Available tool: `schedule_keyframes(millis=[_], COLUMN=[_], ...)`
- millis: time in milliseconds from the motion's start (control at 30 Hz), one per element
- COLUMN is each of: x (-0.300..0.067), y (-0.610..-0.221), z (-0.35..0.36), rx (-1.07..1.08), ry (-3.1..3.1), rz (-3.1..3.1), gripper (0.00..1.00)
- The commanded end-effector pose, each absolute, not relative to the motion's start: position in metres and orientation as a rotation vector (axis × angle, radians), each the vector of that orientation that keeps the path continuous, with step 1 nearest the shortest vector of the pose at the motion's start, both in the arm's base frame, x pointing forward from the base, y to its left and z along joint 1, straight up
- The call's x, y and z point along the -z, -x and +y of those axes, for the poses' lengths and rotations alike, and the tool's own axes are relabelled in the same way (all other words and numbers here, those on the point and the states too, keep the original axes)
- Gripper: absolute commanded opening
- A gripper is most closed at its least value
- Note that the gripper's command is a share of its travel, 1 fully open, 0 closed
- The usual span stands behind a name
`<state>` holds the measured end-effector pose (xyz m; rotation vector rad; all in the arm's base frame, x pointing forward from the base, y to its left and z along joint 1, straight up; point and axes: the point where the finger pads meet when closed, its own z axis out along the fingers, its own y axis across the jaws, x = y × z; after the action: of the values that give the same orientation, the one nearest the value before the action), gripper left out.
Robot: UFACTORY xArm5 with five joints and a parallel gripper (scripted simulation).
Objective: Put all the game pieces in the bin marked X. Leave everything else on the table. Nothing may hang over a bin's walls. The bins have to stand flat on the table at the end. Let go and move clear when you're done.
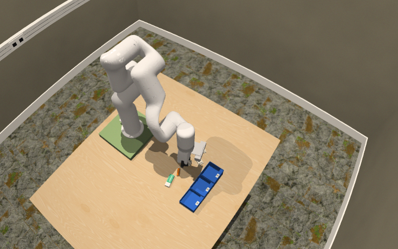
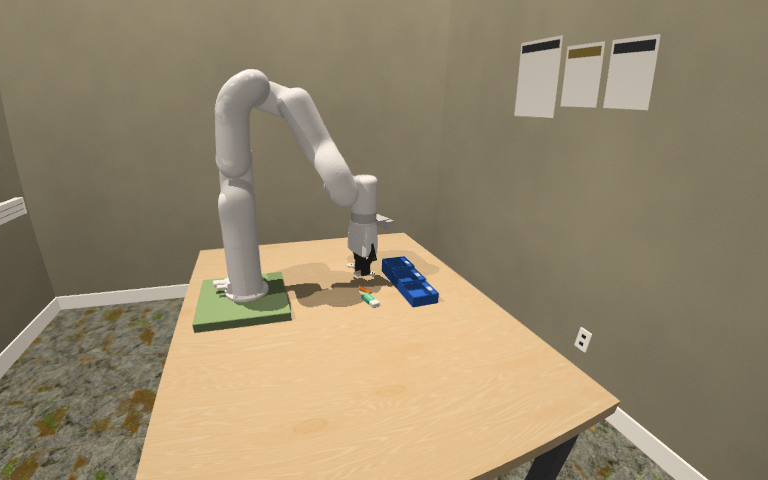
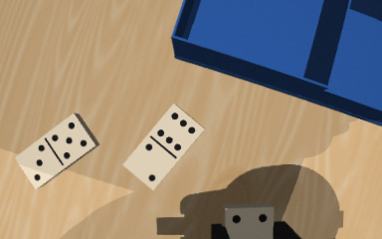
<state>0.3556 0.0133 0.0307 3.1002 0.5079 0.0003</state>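
My gripper [image 1: 185, 165] [image 2: 364, 271] [image 3: 249, 231] is shut on a domino [image 3: 250, 223] with two pips showing, just above the table. A second domino [image 3: 163, 146] [image 1: 199, 162], six and two, lies flat between the held one and a third domino [image 3: 57, 150] [image 1: 204, 151], five and three. The joined row of three blue bins [image 1: 201, 185] [image 2: 417, 292] [image 3: 258, 30] stands flat beside them. Each bin has a small white label, too small to read. No piece shows inside the visible parts of the bins.
An orange object [image 1: 178, 171] [image 2: 364, 290] lies close to my gripper. A green and white eraser-like block [image 1: 169, 180] [image 2: 370, 299] lies just beyond it. The arm's base stands on a green plate [image 1: 111, 135] [image 2: 239, 320]. The bins' walls rise beside the dominoes.
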Motion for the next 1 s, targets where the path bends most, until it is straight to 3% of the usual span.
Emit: schedule_keyframes(millis=[0,967], x=[-0.043,-0.063], y=[-0.356,-0.367], z=[0.013,0.009], rx=[-0.002,-0.003], ry=[-3.1,-3.1], rz=[0.508,0.508], gripper=[0.21,0.21])
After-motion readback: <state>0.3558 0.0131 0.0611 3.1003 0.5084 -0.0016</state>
